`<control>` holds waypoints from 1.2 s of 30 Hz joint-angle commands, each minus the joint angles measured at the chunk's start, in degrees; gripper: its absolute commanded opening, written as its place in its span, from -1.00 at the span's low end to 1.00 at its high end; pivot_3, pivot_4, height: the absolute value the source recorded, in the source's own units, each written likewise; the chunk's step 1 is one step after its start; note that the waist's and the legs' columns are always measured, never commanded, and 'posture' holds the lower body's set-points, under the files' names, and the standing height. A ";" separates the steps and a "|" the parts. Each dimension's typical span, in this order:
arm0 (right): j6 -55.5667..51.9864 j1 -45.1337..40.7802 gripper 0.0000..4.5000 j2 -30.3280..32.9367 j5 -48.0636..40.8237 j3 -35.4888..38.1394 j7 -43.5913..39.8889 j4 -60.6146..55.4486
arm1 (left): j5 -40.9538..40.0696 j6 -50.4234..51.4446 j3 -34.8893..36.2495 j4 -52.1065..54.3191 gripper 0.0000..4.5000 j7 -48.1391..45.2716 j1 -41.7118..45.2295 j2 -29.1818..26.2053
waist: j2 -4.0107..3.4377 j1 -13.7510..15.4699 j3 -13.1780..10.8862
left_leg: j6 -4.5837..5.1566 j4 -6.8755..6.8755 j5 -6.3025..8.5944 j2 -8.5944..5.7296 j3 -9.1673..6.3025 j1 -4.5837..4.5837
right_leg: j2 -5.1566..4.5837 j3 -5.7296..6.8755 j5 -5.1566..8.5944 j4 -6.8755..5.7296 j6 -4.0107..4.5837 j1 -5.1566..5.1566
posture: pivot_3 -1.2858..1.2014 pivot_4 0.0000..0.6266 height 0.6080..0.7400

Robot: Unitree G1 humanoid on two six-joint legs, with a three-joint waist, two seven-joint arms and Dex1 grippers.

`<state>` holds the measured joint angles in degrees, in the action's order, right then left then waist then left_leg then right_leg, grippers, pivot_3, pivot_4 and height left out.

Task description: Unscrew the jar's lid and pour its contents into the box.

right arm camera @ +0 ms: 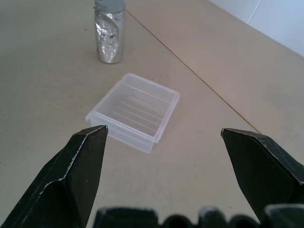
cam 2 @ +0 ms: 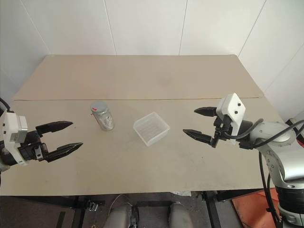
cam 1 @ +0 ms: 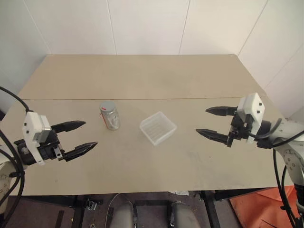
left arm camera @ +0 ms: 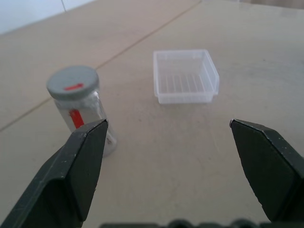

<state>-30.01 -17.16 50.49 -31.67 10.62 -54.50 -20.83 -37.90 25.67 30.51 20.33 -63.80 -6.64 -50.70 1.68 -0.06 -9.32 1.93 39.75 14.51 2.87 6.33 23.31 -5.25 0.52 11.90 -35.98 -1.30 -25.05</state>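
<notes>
Grey lid [cam 1: 107, 105] is still sitting screwed on the jar [cam 1: 110, 117] left of centre on the desk [cam 1: 142, 71], beside the empty box [cam 1: 158, 128], so nothing is done yet, with left gripper [cam 1: 80, 136] and right gripper [cam 1: 213, 122] jaws gaping wide, holding nothing.

The small clear cylindrical jar [cam 1: 110, 118] looks silvery-grey, with a mottled, crinkled sheen along its side and a vertical red stripe on the wall facing the left wrist view. Its round grey screw lid [left arm camera: 72, 82] carries a short red bar on top. The shallow square translucent plastic box [cam 1: 158, 128] is milky-clear, its bottom marked by parallel ribs. The flat wooden table [cam 1: 142, 76] is pale beige, crossed by one thin dark seam. The left gripper [cam 1: 83, 135] and the right gripper [cam 1: 211, 121] each have two matt black fingers set on a white housing. Behind, the wall panels [cam 1: 142, 23] are white with thin grey joints
</notes>
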 commanded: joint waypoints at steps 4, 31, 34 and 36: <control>0.00 -0.63 1.00 2.02 0.32 1.78 0.55 -1.74 | 0.51 -1.66 -0.30 1.50 0.98 2.76 0.09 1.76 | 0.00 0.11 0.00 | 0.00 0.01 0.00 0.01 -0.02 -0.02 | 0.00 0.01 0.00 -0.01 0.01 0.02 | 0.03 -0.52 1.00; -3.94 -12.58 1.00 -4.75 3.05 -8.98 5.13 -6.65 | 15.61 -17.72 -16.78 -30.42 0.98 10.24 24.23 13.71 | 0.03 0.62 0.00 | 0.04 0.06 0.02 -0.05 -0.03 0.11 | -0.03 0.10 -0.05 0.01 -0.01 0.01 | 0.03 -0.52 1.00; -4.30 -12.37 1.00 -4.68 2.74 -8.58 5.51 -7.39 | 17.04 -19.55 -18.30 -34.13 0.98 10.53 27.44 14.66 | 0.03 0.63 0.01 | 0.05 0.06 0.02 -0.05 -0.03 0.14 | -0.03 0.10 -0.06 0.03 -0.02 0.01 | 0.03 -0.52 1.00; -4.36 -12.19 1.00 -4.56 2.65 -8.25 5.59 -7.67 | 18.00 -20.40 -19.38 -36.45 0.98 10.87 29.41 15.46 | 0.03 0.64 0.01 | 0.05 0.06 0.02 -0.05 -0.03 0.14 | -0.02 0.11 -0.06 0.02 -0.03 0.01 | 0.03 -0.52 1.00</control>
<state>-34.39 -28.92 45.48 -28.30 0.36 -49.50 -26.37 -20.35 7.22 11.37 -15.21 -53.17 21.09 -35.34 1.72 0.58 -9.32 1.98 39.82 14.53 2.82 6.29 23.45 -5.27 0.63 11.84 -35.97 -1.32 -25.04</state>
